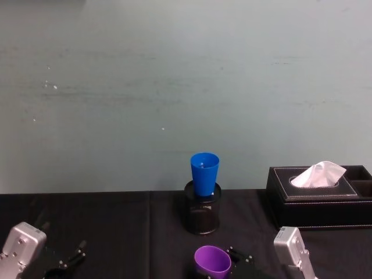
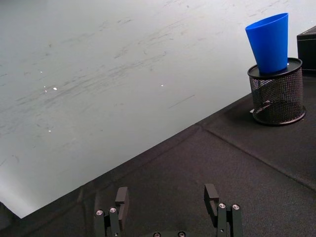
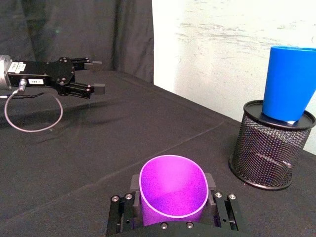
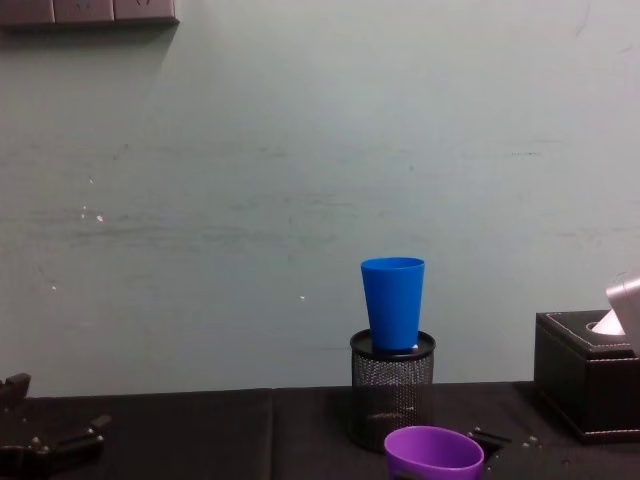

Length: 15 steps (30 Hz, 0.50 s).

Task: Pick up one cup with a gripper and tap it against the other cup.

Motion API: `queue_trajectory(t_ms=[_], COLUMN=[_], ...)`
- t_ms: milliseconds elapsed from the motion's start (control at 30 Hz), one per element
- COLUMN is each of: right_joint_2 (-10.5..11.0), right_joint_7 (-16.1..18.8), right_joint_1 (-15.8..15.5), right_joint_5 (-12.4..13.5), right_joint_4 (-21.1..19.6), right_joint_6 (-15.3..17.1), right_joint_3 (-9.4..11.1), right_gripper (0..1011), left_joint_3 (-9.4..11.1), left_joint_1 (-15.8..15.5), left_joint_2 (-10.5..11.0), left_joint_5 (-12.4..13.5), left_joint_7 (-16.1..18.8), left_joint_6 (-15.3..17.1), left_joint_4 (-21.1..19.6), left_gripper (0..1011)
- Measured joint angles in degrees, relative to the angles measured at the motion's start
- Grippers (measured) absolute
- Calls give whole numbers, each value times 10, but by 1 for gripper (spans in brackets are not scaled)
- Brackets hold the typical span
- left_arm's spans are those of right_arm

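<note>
My right tool (image 3: 173, 180) pinches the purple cup (image 3: 173, 210) near the desk's (image 3: 98, 148) front, the blue cup (image 3: 289, 81) perched on the upturned mesh holder (image 3: 269, 148) beyond — too firm a tap could topple it — left tool (image 2: 166, 190) idle, spread.

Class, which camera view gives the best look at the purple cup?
The right wrist view: the purple cup sits between the fingers of the right gripper, its whole rim and inside visible. The head and chest views catch just its upper part at their bottom edge.
</note>
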Motion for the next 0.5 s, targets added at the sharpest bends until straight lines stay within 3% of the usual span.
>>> queue_trajectory(t_ms=[500], right_joint_2=[0], right_joint_7=[0], right_joint_1=[0], right_joint_5=[0], right_joint_4=[0], right_joint_6=[0], right_joint_3=[0], right_gripper=[736], left_joint_3=[0], left_joint_1=[0], left_joint_2=[0], left_joint_5=[0], left_joint_7=[0], left_joint_6=[0], left_joint_4=[0], left_gripper=[1000])
